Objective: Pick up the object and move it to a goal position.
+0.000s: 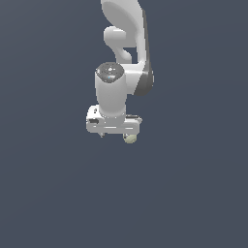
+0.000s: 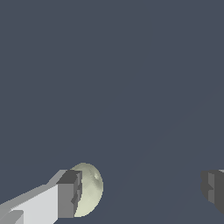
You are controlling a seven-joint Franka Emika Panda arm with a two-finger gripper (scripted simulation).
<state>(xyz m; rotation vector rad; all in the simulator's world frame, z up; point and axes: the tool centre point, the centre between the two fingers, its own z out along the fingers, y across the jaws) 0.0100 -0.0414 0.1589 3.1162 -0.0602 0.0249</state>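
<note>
In the exterior view, the white arm (image 1: 127,58) reaches down over the dark grey counter (image 1: 58,193). Its hand (image 1: 115,131) sits low, and the pale yellowish-green ball (image 1: 130,138) peeks out just below the hand's end on the exterior view's right.

In the wrist view, the hand (image 2: 142,190) is spread wide and grips nothing. The ball (image 2: 90,189) lies against the inner face of one finger's pad (image 2: 70,194), partly hidden behind it, well apart from the other.

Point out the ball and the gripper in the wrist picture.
ball (image 2: 91,189): wrist view, on its pale rounded face beside one finger.
gripper (image 2: 142,190): wrist view, midway between the two dark fingertips, which stand wide apart.
</note>
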